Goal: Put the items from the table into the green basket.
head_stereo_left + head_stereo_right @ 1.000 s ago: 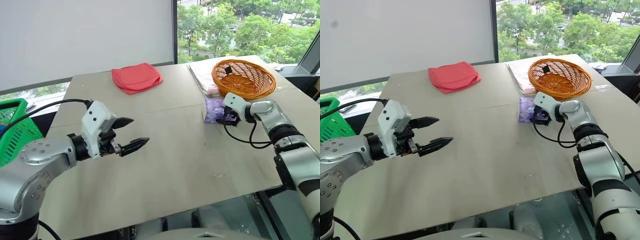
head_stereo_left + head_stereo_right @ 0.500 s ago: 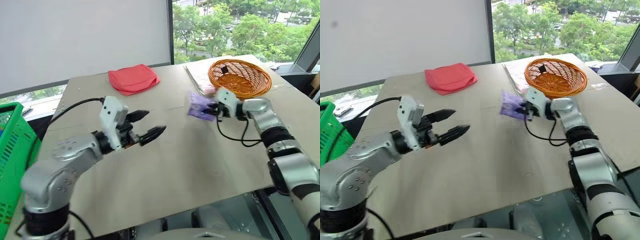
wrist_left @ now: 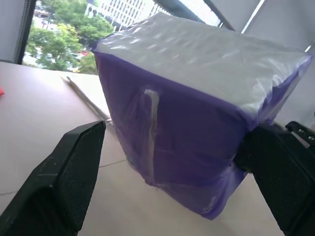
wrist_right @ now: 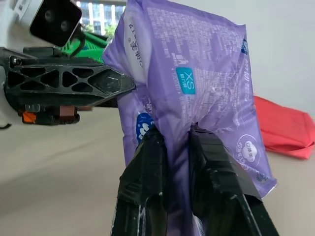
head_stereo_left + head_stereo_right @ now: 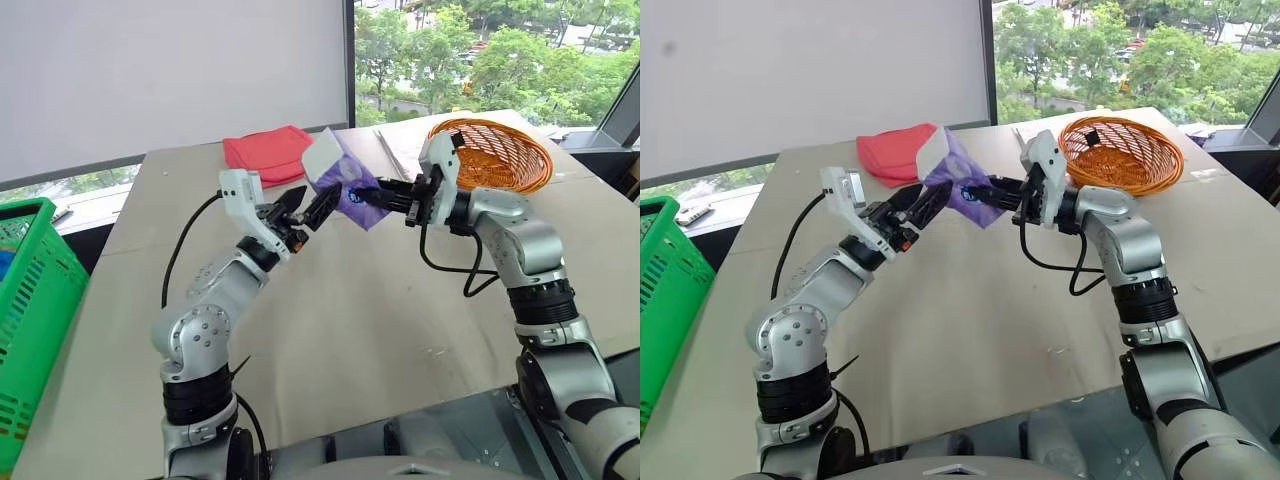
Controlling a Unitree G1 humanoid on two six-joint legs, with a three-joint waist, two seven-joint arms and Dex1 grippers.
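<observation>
The right gripper (image 4: 172, 142) is pinched shut on a fold of the purple tissue packet (image 5: 345, 178), holding it in the air over the far middle of the table (image 5: 380, 330). The left gripper (image 5: 306, 208) stands wide open, a finger on either side of the packet, not yet touching as far as the left wrist view shows. The packet's long axis runs upward, tilted. The green basket (image 5: 40, 300) sits off the table's left edge, so the left arm is nearer it. The right wrist view shows the pinch itself.
</observation>
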